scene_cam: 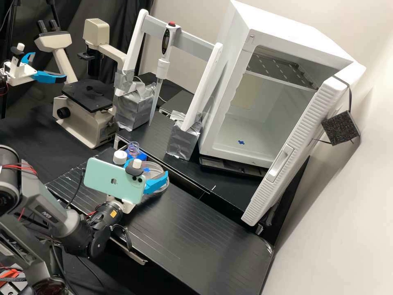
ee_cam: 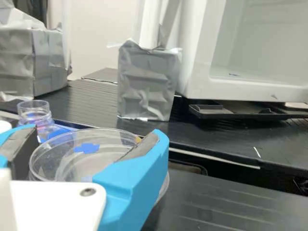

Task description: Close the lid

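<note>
My gripper (scene_cam: 150, 169) stands open at a clear round dish (scene_cam: 160, 169) on the black bench, behind the mounted phone. In the wrist view the gripper (ee_cam: 96, 134) has its blue fingers wide apart, with the clear dish (ee_cam: 96, 156) between and beyond them. Blue marks show on the dish, and more than one clear rim is visible. Whether its lid lies flat or is tilted, I cannot tell. The right finger hides part of the dish's near side.
An open clear vial (scene_cam: 133, 148) stands in a blue holder beside a white-capped bottle (scene_cam: 120, 157). Behind are a pipette (scene_cam: 163, 65) on a white frame with taped feet (scene_cam: 184, 141), a microscope (scene_cam: 86, 119) and an open white chamber (scene_cam: 262, 123). A second arm's gripper is at upper left.
</note>
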